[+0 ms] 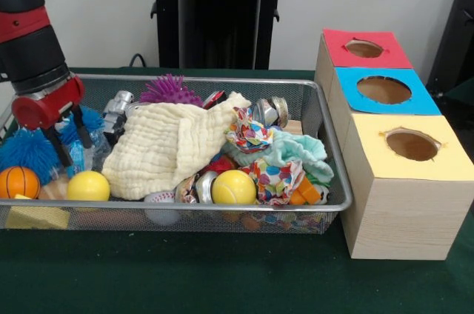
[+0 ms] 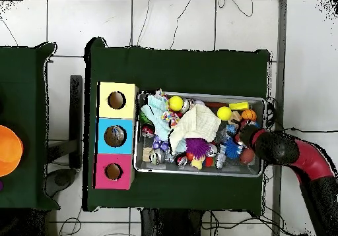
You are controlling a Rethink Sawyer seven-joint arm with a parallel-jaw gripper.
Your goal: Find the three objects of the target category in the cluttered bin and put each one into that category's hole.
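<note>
Now the claw (image 1: pixel 68 144) hangs open and empty at the mesh bin's (image 1: pixel 326 125) left end, over a blue spiky ball (image 1: pixel 28 152). Further right, a smooth yellow ball (image 1: pixel 88 186), cream cloth (image 1: pixel 174 147) and a second yellow ball (image 1: pixel 234 186). Far right, on the green surface (image 1: pixel 185 277), the wooden box (image 1: pixel 392 151) shows red, blue and yellow holes.

Front camera sits low and close across the green table (image 1: pixel 185 277), facing the wire bin (image 1: pixel 326 144) side-on, with the three-holed wooden box (image 1: pixel 400 181) at picture right. Overhead camera hangs high, looking straight down, taking in the whole table (image 2: pixel 178 68) and floor. Both share bin (image 2: pixel 198 173) and box (image 2: pixel 102 144), turned half round.
</note>
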